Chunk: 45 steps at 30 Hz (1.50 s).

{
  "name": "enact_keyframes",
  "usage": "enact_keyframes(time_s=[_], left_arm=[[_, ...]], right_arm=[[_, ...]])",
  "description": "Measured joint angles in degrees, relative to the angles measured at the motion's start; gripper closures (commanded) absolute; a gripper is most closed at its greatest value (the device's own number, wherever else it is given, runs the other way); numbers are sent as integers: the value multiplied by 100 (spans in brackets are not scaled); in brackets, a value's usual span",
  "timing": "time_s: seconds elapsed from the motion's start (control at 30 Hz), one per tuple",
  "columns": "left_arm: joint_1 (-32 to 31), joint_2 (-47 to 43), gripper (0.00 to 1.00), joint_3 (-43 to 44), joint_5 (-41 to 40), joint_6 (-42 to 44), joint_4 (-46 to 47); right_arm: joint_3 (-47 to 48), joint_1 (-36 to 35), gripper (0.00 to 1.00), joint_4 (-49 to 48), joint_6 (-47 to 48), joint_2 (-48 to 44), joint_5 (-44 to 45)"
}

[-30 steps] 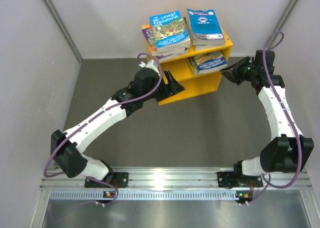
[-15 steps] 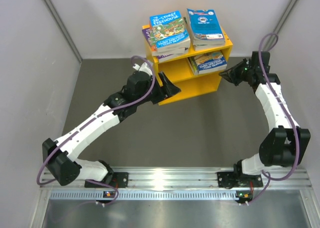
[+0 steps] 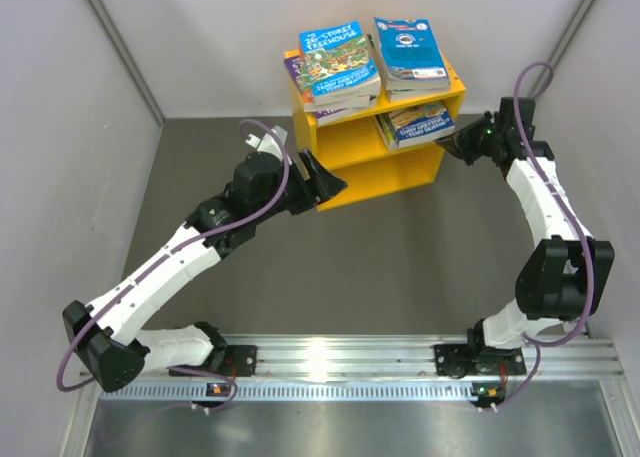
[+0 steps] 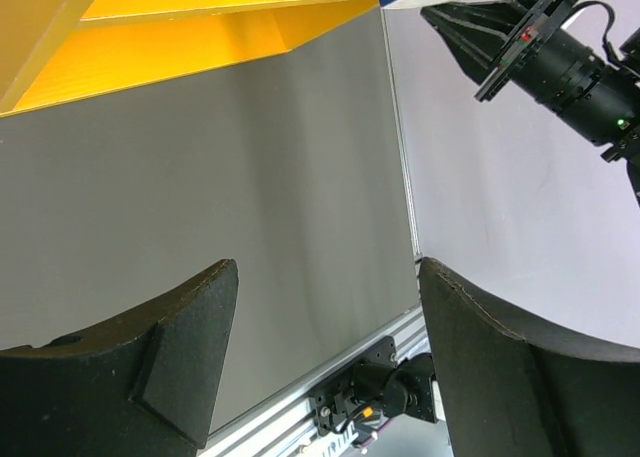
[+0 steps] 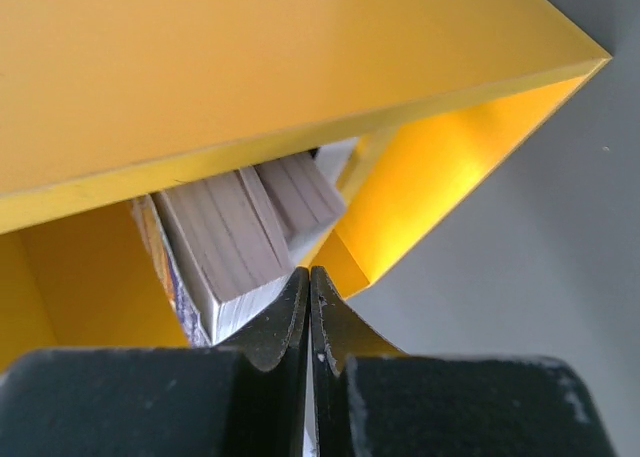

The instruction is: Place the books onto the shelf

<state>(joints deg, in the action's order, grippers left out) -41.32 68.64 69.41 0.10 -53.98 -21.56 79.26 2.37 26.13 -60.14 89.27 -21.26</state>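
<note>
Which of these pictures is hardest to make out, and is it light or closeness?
Top view: sharp and evenly lit, with glare on the metal rail. Left wrist view: the left gripper is a pair of near-black shapes with little detail. Right wrist view: hardest, so close that the yellow shelf fills most of the frame.

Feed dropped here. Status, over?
Left gripper open, empty, near shelf. Right gripper shut, tips at books in upper compartment. Nothing blocking.

Count: 1 yellow shelf (image 3: 385,167). 3 book stacks: top-left stack (image 3: 338,62) and top-right stack (image 3: 410,49) on the shelf top, inner stack (image 3: 415,125) in its upper compartment. Books per stack unreadable. 2 arms: left arm (image 3: 190,252), right arm (image 3: 545,202).
</note>
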Motion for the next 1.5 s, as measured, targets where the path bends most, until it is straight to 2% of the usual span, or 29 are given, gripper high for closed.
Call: enact_keyframes(time_s=[0.47,0.63,0.73,0.87,1.1,1.2,1.43,1.5], left_arm=[[0,-28,22,-22,-48,15,-26],[0,-57,22,-48,-175,111,-240],[0,-212,22,-168,-348,223,-431],[4,-516,21,-229,-647,442,-793],[4,-750,8,164,-1305,990,-1556],[4,-793,1,474,-1615,1309,-1725],[4,-1119,1,758,-2352,2094,-1539],[4,-1220,1,758,-2610,2356,-1392]], right_arm=[[254,-46,100,-284,-96,356,-160],[-181,-48,96,-437,179,72,-267],[-684,-48,88,-361,385,-446,-334],[-1211,-50,68,-70,824,-1469,-437],[-1126,-133,59,861,1790,-2935,-452],[-811,-140,50,1226,1987,-3215,-476],[872,-146,28,2131,2500,-3316,-544],[1397,-146,16,2332,2653,-3368,-544]])
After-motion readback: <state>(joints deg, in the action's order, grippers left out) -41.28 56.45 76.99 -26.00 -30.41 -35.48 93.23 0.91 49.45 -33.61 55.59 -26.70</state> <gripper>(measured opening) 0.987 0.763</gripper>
